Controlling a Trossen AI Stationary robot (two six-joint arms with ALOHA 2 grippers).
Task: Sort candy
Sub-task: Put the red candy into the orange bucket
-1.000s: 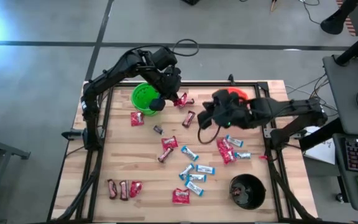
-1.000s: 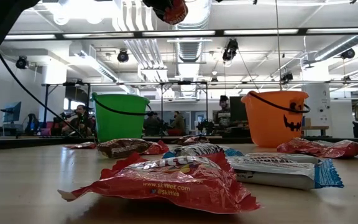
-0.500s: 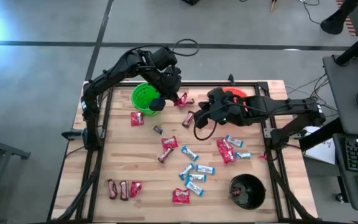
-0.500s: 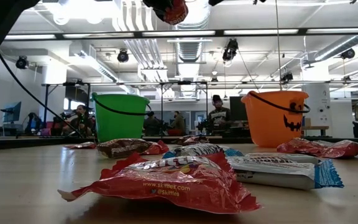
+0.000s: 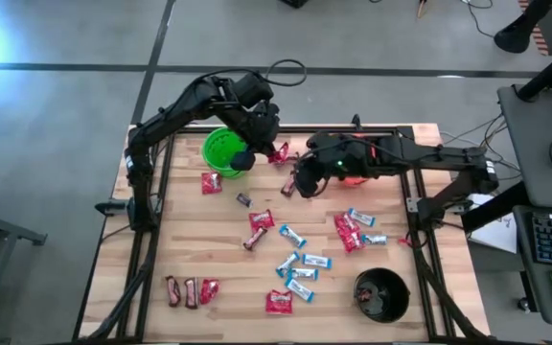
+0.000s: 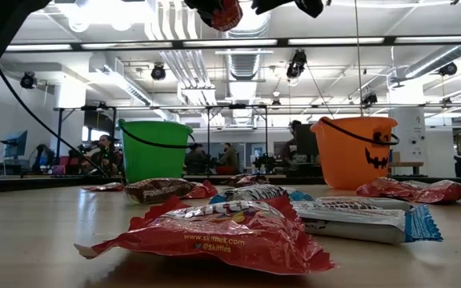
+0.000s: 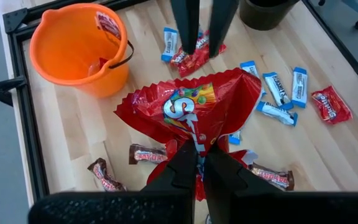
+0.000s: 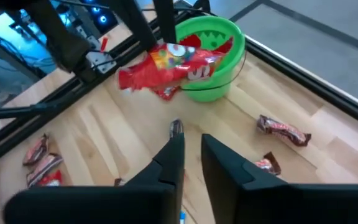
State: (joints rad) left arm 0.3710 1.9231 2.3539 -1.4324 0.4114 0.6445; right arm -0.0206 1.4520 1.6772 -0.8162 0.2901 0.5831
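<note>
While the left gripper [image 7: 194,163] hangs in the air by the green bucket [image 5: 220,150], it is clamped tight on a red packet [image 7: 194,109], which dangles just off the bucket's rim at about three o'clock, not yet over the mouth. So the step in hand looks like a drop-off: red sweets go in green, I'd guess, since red already shows inside it. Next that arm needs to carry the packet toward nine o'clock until it is over the opening, then let go.

The right gripper [image 8: 188,149] reaches in toward the table's middle, fingers a narrow slit apart and holding nothing, above bare wood near a brown bar [image 8: 283,131]. Most of the candy [image 5: 300,264] lies scattered toward six o'clock, with the orange bucket [image 7: 79,50] at the far edge and a black bucket [image 5: 381,295] at five.
</note>
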